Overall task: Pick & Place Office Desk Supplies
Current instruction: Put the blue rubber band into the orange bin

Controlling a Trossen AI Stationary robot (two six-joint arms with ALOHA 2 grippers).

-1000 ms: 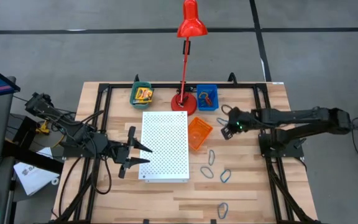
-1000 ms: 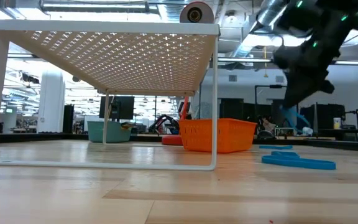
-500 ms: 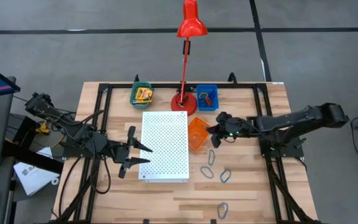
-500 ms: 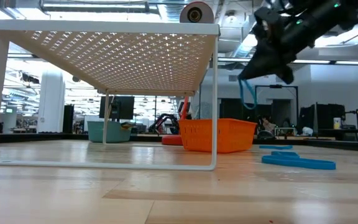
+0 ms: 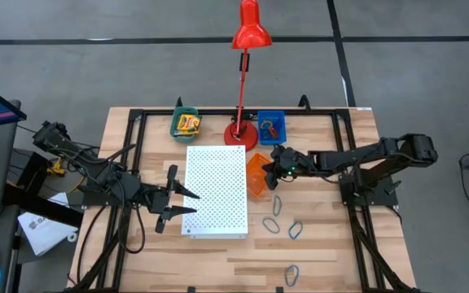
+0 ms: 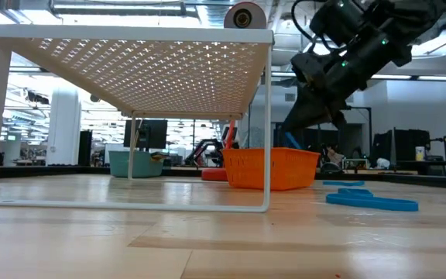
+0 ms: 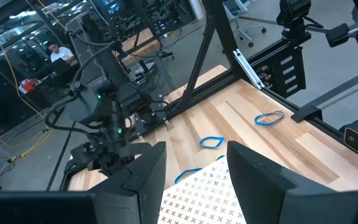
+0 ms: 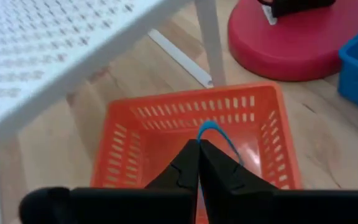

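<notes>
A: Orange plastic basket (image 5: 260, 174) with slotted walls sits near the middle of the wooden table (image 5: 324, 252), just beside the big white board with holes (image 5: 216, 190). What is above it?

B: The right gripper (image 5: 273, 165) hangs over the basket. Its two dark fingers (image 8: 194, 163) are pressed together on a thin blue loop (image 8: 219, 135). The loop dangles from the fingertips over the inside of the basket.

A: Where are the other loops?

B: More thin loops (image 5: 295, 230) lie flat on the table between the basket and the near edge, toward the right side. One more (image 5: 291, 274) lies close to the near edge.

A: And the small boxes?

B: A yellow printed box (image 5: 187, 124) lies in the green bin (image 5: 177, 125) by the far edge. A blue bin (image 5: 271, 129) stands by the same edge, on the other side of the tall red desk lamp (image 5: 244, 81).

A: What about the other arm?

B: The left gripper (image 5: 182, 200) waits at the left side of the white board, its fingers spread apart with nothing between them.
</notes>
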